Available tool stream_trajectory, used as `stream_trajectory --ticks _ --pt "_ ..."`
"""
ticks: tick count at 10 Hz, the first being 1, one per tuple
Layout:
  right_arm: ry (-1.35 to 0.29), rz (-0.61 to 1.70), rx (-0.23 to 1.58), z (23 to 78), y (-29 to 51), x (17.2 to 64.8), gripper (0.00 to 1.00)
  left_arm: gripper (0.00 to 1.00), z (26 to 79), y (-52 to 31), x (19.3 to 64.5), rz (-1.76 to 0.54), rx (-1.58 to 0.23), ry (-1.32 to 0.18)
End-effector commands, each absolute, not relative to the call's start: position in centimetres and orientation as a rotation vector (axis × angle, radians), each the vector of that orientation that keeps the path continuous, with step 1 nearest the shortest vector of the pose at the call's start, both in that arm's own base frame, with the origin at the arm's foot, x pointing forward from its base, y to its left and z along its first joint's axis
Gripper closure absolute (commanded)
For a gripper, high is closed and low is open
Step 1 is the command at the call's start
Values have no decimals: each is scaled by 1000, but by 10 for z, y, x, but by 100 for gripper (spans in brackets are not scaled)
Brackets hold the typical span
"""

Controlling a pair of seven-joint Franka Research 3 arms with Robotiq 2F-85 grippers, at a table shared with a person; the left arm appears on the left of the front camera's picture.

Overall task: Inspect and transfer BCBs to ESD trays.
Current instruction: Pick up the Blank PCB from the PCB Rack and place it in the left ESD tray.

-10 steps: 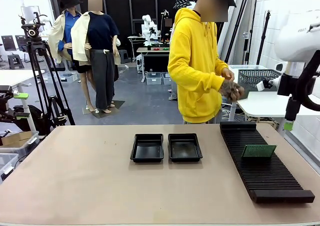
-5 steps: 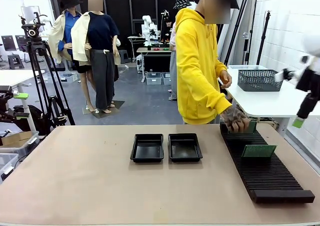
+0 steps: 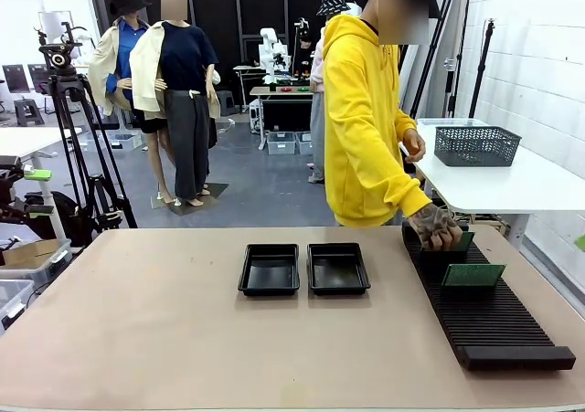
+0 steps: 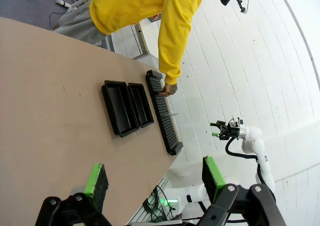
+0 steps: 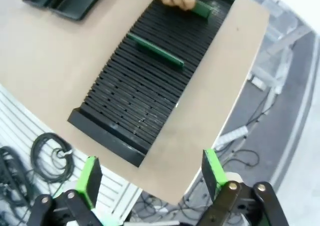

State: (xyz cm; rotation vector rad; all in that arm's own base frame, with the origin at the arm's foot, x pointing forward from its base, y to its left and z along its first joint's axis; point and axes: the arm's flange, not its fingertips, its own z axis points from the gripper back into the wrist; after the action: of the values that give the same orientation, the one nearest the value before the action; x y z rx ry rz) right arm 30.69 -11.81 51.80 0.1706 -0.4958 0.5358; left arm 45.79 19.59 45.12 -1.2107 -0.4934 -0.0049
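While my left jaws and right jaws hang spread and empty above the worktop [image 3: 137, 339], one BCB [image 3: 473, 275] stands upright in the ribbed rack [image 3: 498, 325] at the right. The person's hand [image 3: 435, 227] grips the second BCB [image 3: 460, 241] at the rack's far end. Two ESD trays, left tray [image 3: 270, 273] and right tray [image 3: 338, 272], sit side by side mid-worktop, left of the rack.

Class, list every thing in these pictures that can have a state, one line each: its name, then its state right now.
left ESD tray, empty
right ESD tray, empty
near BCB, standing on edge in a rack slot, untouched
far BCB, at the rack's far end, under the person's hand
rack, holding both boards
left gripper, open, holding nothing
right gripper, open, holding nothing
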Motion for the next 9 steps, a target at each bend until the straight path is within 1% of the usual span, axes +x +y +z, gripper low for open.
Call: stream_trajectory --ticks 1,9 --pt "-479 562 157 516 -107 309 0 0 454 196 457 1 -1214 -491" --pt "-479 562 157 516 -107 309 0 0 454 196 457 1 -1214 -491"
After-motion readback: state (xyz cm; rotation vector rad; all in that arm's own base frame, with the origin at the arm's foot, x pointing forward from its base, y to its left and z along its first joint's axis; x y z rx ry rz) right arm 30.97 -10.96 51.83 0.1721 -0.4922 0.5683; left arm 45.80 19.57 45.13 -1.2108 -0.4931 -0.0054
